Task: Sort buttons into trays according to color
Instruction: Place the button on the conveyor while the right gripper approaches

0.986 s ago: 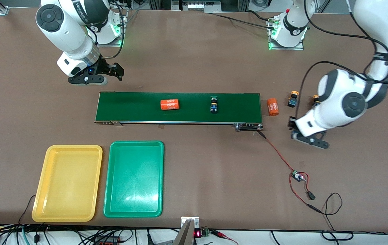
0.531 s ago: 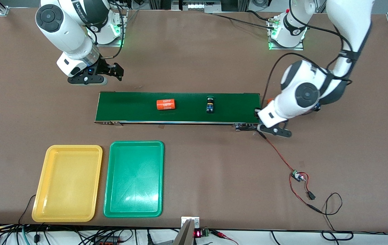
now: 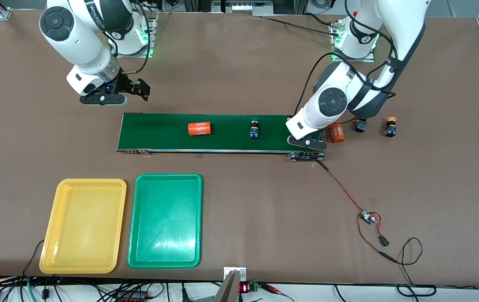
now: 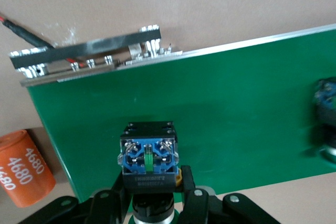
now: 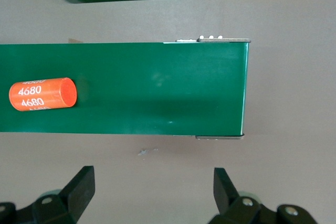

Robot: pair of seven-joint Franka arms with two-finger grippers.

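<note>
Your left gripper [image 4: 152, 200] hangs over the conveyor belt [image 3: 222, 132] at the left arm's end, its fingers clamped on a button [image 4: 149, 161] whose cap is hidden from view. If you let go while the body sits tilted, it may roll off the belt edge toward the loose orange cylinder [image 3: 336, 132] on the table.

A second button [image 3: 255, 128], dark-capped and likely green, and another orange cylinder [image 3: 199, 128] ride the belt already. 2 more buttons [image 3: 389, 127] wait on the table.

Your right gripper [image 5: 152, 190] waits with fingers spread wide beside the belt's right-arm end. Mistake a cylinder for a button and it lands in the green tray [image 3: 166, 220] or yellow tray [image 3: 83, 225], both empty.
</note>
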